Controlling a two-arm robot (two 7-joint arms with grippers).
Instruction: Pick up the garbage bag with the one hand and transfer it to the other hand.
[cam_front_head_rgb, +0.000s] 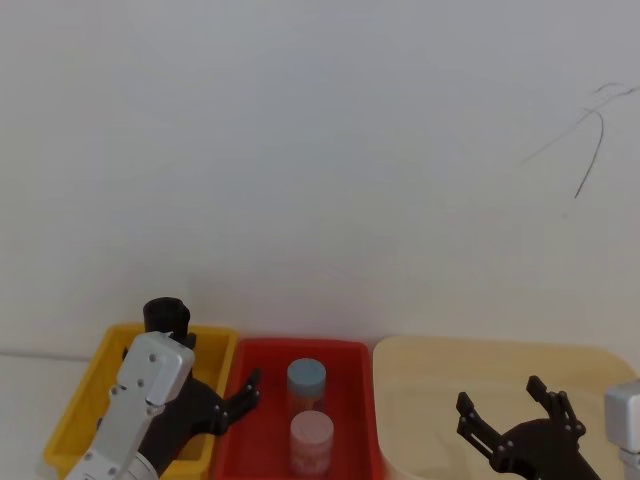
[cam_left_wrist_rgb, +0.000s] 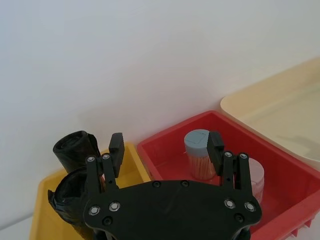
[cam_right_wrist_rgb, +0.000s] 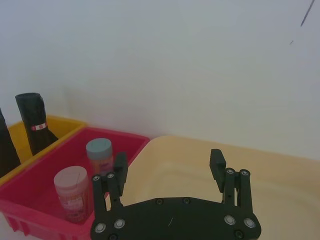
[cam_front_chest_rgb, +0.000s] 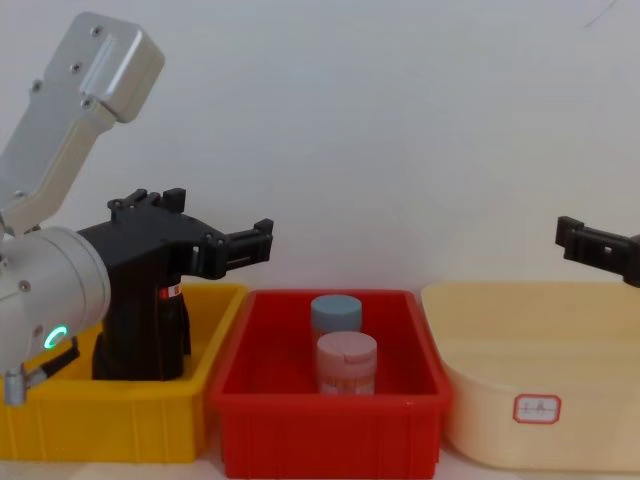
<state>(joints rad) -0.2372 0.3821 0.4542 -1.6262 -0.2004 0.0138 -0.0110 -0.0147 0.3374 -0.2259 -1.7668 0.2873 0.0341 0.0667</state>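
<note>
White wall (cam_front_head_rgb: 320, 150) behind. Tall matte-black roll of garbage bags (cam_left_wrist_rgb: 62, 200) stands ungrasped in the yellow plastic bin (cam_front_chest_rgb: 100, 430). Green-lit left hand (cam_left_wrist_rgb: 166, 142) hovers just above it, fingers apart and empty. Blue-lit right hand (cam_right_wrist_rgb: 168, 159) hangs over the cream tray (cam_front_chest_rgb: 480, 400), fingers apart. Pickup and handover are both yet to do.

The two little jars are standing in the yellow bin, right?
No, the bin is wrong. The blue-lidded jar and the pink-lidded jar are standing in the red bin, as the chest view shows. The yellow bin sits beside it.
</note>
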